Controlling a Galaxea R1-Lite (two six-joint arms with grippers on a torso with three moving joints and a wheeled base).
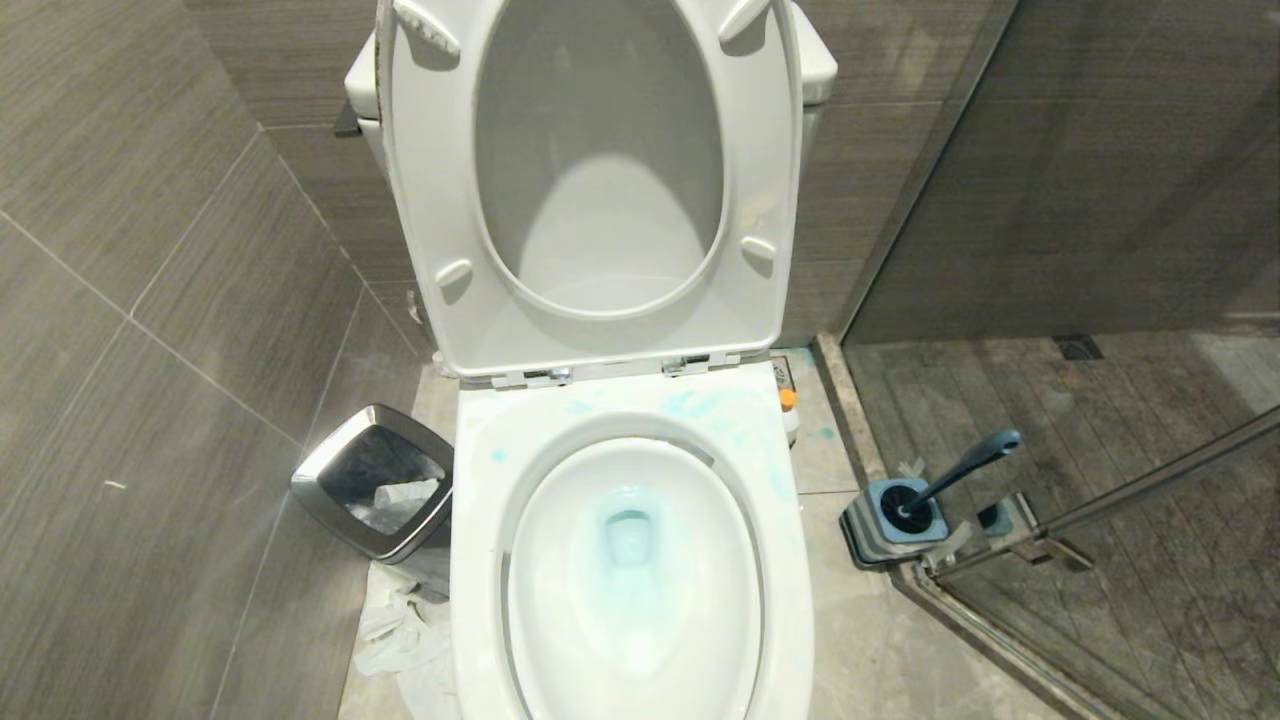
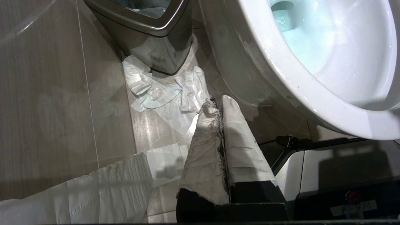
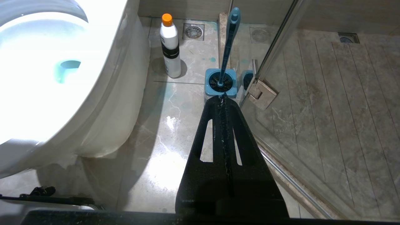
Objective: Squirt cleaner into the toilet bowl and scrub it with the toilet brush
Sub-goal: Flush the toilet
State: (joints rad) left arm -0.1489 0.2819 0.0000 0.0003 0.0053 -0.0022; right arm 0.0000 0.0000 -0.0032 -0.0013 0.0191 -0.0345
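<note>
The toilet bowl (image 1: 630,560) stands with seat and lid raised, and pale blue cleaner (image 1: 628,535) tints its water and smears the back rim. The toilet brush (image 1: 960,470) stands in its square holder (image 1: 890,520) on the floor, by the glass door's hinge corner. The left gripper (image 2: 218,103), wrapped in white tape, hangs beside the bowl with fingers pressed together and empty. The right gripper (image 3: 222,97) has its fingers together too, just before the holder.

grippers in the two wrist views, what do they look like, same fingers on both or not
Not the same. The left gripper has two long tapered fingers wrapped in crumpled white tape, smudged black along the inner edges, on a black base. The right gripper has bare matte black tapered fingers, each with a long slot cut through, and whitish specks along the seam.
</note>
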